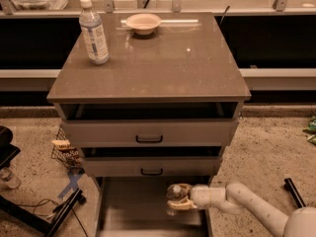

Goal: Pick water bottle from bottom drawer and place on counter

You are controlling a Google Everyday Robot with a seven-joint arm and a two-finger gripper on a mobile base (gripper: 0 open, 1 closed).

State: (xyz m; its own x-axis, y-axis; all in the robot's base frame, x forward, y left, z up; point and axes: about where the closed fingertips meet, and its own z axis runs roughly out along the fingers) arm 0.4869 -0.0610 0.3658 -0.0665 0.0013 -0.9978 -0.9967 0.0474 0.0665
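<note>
The bottom drawer (128, 206) stands pulled open below the two shallower drawers, its plain grey floor showing. A small clear water bottle (174, 197) with a white cap is held upright above its right part. My gripper (178, 198) reaches in from the right on a white arm, with its fingers around the bottle's body. The counter (158, 63) is the glossy brown-grey top slab above.
On the counter stand a labelled bottle (94, 31) at the back left and a pale bowl (143, 22) at the back middle. Both upper drawers (148, 132) are slightly open. A wire basket (64, 152) and black stand legs (54, 216) lie on the floor at left.
</note>
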